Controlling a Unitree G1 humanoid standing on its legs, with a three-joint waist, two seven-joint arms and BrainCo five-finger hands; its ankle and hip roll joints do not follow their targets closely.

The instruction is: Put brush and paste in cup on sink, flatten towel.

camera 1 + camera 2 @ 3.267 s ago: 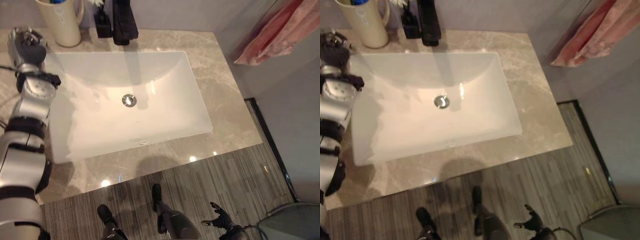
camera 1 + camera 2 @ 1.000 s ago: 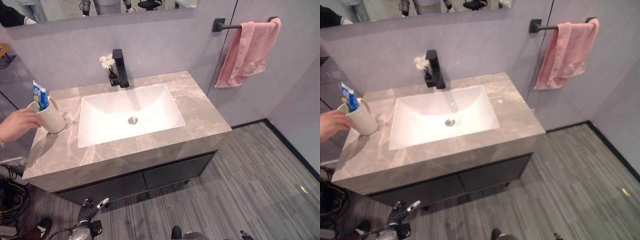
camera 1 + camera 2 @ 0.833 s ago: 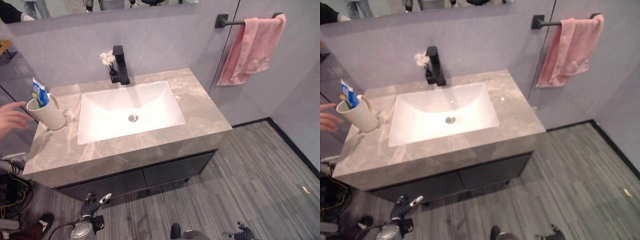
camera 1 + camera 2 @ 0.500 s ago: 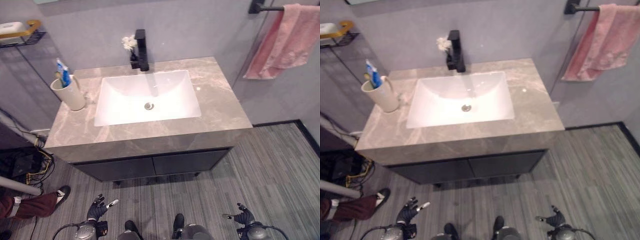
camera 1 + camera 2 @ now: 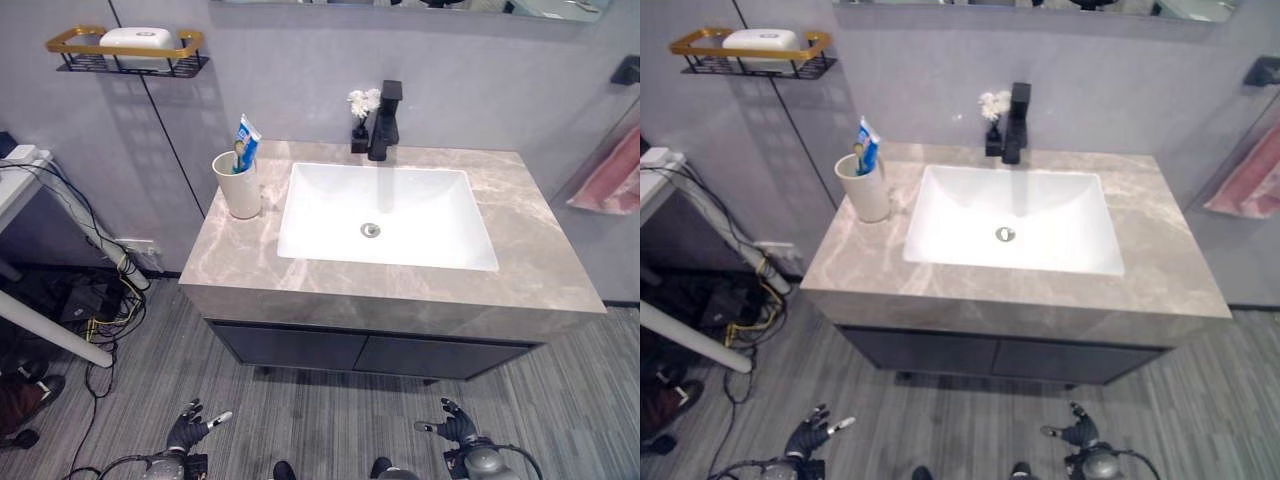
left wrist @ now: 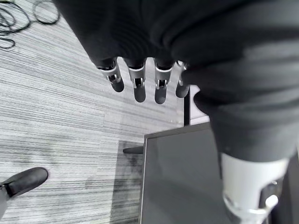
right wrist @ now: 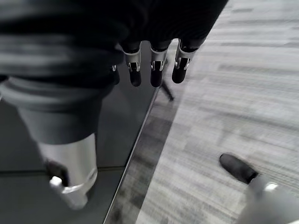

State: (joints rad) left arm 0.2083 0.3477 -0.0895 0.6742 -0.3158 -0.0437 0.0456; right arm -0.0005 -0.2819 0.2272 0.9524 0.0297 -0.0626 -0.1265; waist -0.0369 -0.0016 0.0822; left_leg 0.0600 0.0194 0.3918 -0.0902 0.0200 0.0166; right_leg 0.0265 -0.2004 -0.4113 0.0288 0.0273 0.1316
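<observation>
A cream cup (image 5: pixel 238 187) stands on the grey marble counter (image 5: pixel 230 260) left of the white sink (image 5: pixel 330 215). A blue toothpaste tube (image 5: pixel 246 137) and a brush handle (image 5: pixel 236 157) stick out of the cup. A pink towel (image 5: pixel 612 168) hangs at the far right, mostly cut off. My left hand (image 5: pixel 190 430) and right hand (image 5: pixel 450 428) hang low over the floor in front of the cabinet, far from the counter. Both are open and hold nothing, with straight fingers (image 6: pixel 135 84) on the left and straight fingers (image 7: pixel 156 70) on the right.
A black tap (image 5: pixel 384 120) and a small vase of white flowers (image 5: pixel 358 104) stand behind the sink. A gold wire shelf (image 5: pixel 125 52) with soap hangs on the wall at left. A dark cabinet (image 5: pixel 360 350) sits under the counter. Cables and a white table leg (image 5: pixel 55 328) lie at left.
The camera has pulled back and swung left, so the towel now sits at the right edge. The person's hand at the cup is gone. My left arm has dropped from the sink.
</observation>
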